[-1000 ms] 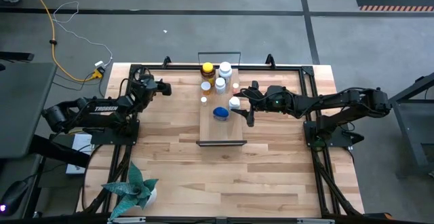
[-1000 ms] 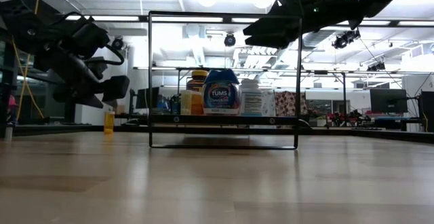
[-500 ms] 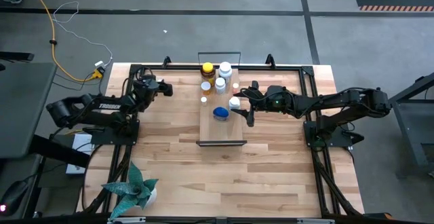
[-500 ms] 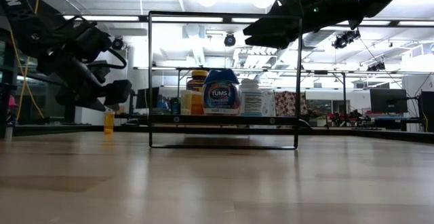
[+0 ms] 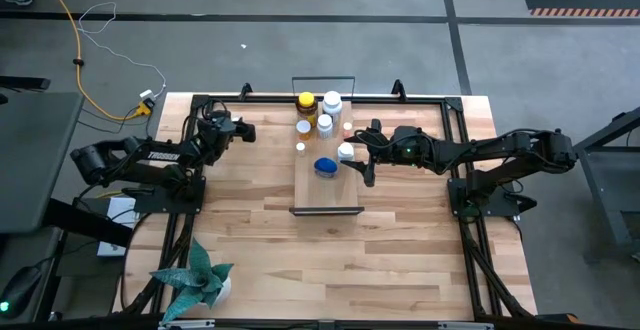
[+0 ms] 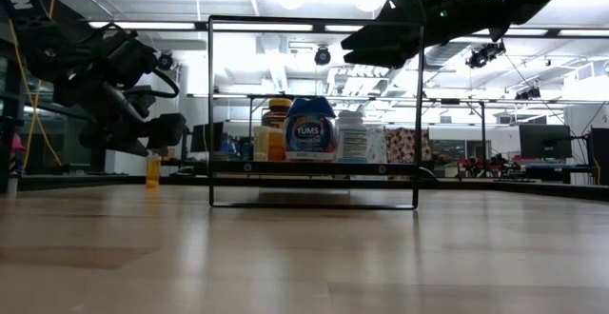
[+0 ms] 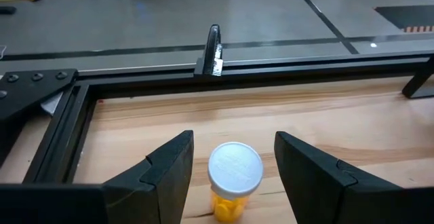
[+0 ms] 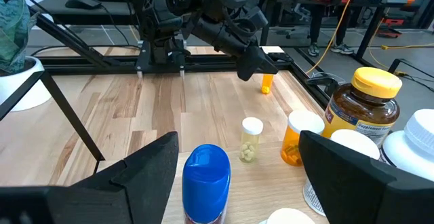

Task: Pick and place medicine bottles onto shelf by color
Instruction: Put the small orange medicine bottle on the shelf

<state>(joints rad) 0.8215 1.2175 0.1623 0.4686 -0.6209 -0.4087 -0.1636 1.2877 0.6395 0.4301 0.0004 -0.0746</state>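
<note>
A small orange bottle with a white cap stands upright on the table near the far left corner, also seen in the low view. My left gripper hovers over it, open, one finger on each side, touching nothing. The shelf carries an amber yellow-capped bottle, an orange white-capped bottle, a tiny bottle, several white bottles and a blue-capped one. My right gripper hangs open above the shelf's right side, beside the blue-capped bottle.
A black metal frame runs along the table's far and left edges, close to the orange bottle. The shelf's black end frame stands upright in the low view. A potted plant sits at the near left corner. Bare wood lies near the shelf.
My left gripper has moved a little toward the table's right and slightly down, coming over the small orange bottle. The right arm has kept still and the bottles have not moved.
</note>
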